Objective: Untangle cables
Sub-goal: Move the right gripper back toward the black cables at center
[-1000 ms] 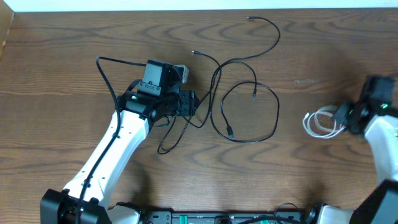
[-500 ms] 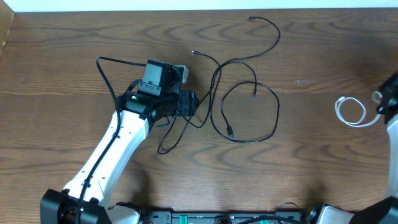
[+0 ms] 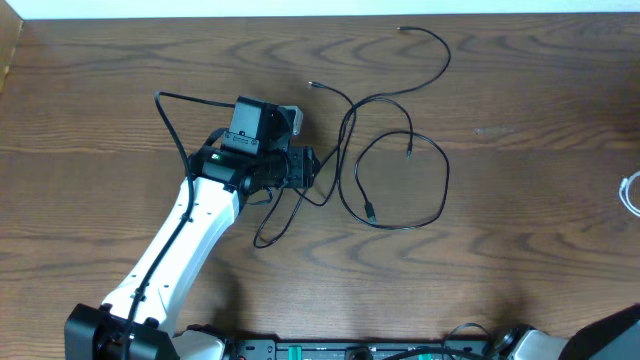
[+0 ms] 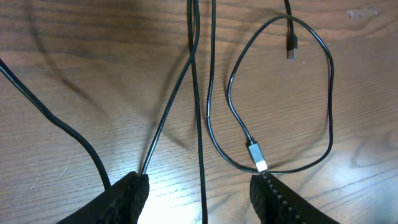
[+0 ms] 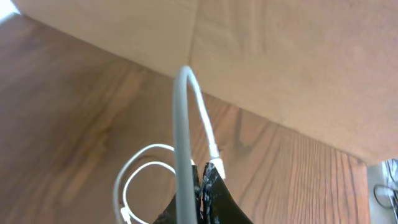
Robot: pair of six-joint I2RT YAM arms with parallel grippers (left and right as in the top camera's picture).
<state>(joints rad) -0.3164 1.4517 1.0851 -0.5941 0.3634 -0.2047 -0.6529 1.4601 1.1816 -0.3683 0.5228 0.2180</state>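
Long black cables lie looped and crossed at the table's centre. My left gripper hovers well above the table at their left side. In the left wrist view it is open, and one black cable runs between its fingers, while a loop with a silver plug lies to the right. My right gripper is shut on the white cable, whose coils hang to the left. In the overhead view only a sliver of the white cable shows at the right edge.
The left arm's own thick black wire arcs behind it. A tan flat panel fills the top of the right wrist view. The table's far edge runs along the top.
My right gripper has carried the white cable rightwards, almost out of the overhead view. The left arm and the black cables have not moved.
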